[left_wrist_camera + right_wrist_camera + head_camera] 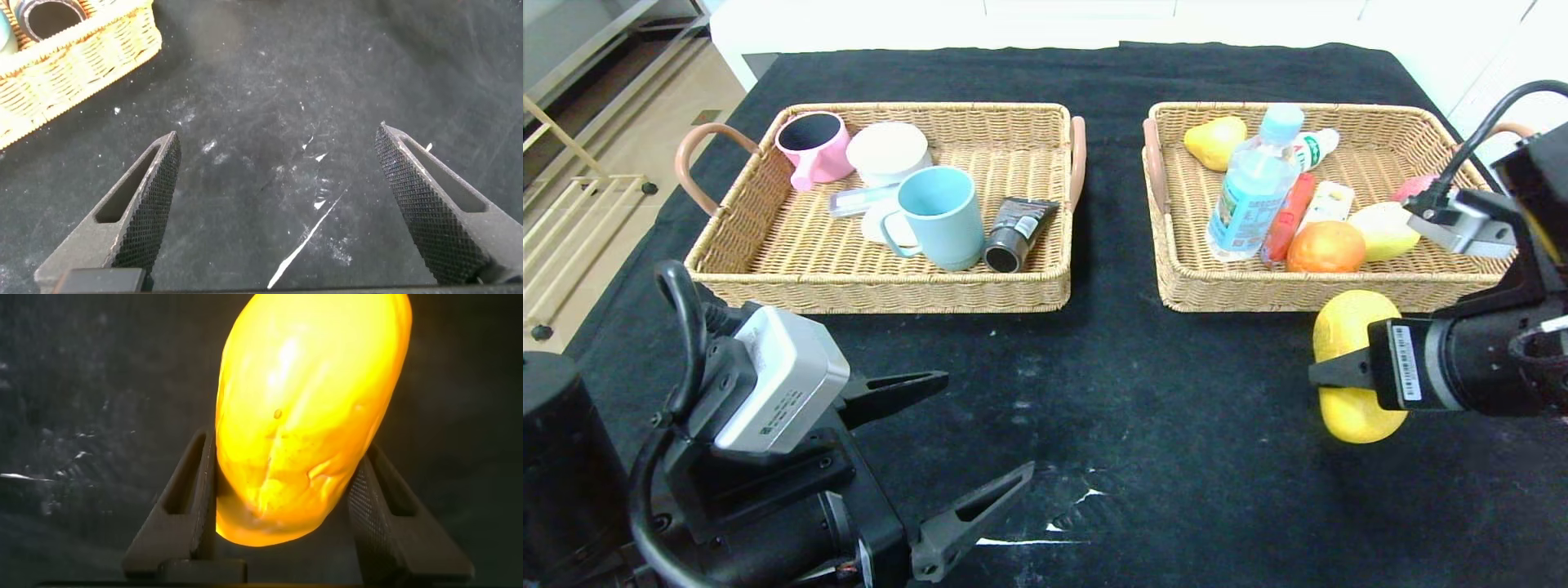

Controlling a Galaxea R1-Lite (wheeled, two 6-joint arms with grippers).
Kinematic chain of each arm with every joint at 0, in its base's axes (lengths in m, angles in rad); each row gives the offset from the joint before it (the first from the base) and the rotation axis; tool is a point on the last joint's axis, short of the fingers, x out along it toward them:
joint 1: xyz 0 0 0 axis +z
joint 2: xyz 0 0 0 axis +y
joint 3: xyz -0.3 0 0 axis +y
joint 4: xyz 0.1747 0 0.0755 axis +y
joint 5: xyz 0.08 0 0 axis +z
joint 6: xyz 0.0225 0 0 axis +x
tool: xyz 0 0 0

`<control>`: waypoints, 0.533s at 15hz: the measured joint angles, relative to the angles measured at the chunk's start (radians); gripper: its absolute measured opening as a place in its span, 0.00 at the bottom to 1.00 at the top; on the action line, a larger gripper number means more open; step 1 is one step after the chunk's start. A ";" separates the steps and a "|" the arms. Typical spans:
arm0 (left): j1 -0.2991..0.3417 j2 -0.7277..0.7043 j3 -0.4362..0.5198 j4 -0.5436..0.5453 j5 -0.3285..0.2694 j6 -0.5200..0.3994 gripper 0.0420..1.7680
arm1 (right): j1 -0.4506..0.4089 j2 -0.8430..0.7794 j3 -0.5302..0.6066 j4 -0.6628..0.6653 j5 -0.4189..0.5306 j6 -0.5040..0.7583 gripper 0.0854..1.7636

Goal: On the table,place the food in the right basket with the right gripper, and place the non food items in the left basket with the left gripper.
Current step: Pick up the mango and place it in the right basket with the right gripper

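Black-clothed tabletop (1094,367), two wicker baskets at the far side. The mango (1352,363) is being pinched across its middle by the right gripper (1331,371), just in front of the right basket (1176,278), long axis running toward that basket. It is judged the last item outstanding: mug (939,216) and tube (1015,234) are lying in the left basket (768,278); bottle (1252,192), sausage (1286,219) and carton (1327,202) in the right. The left gripper (984,433) is being held spread over bare cloth.

We find no text that can be read. A barcode sticker (1402,363) sits on the right gripper's (1327,374) wrist; the bottle (1252,189), tube (1015,232) and left camera housing (783,390) carry print too small for us to make out.
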 joint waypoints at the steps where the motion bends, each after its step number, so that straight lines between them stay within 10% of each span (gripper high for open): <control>1: 0.000 0.000 0.000 0.000 0.000 0.000 0.97 | -0.033 -0.018 0.003 -0.001 0.028 -0.032 0.52; 8: 0.001 0.004 0.000 0.001 0.000 -0.001 0.97 | -0.301 -0.108 0.074 -0.136 0.176 -0.283 0.52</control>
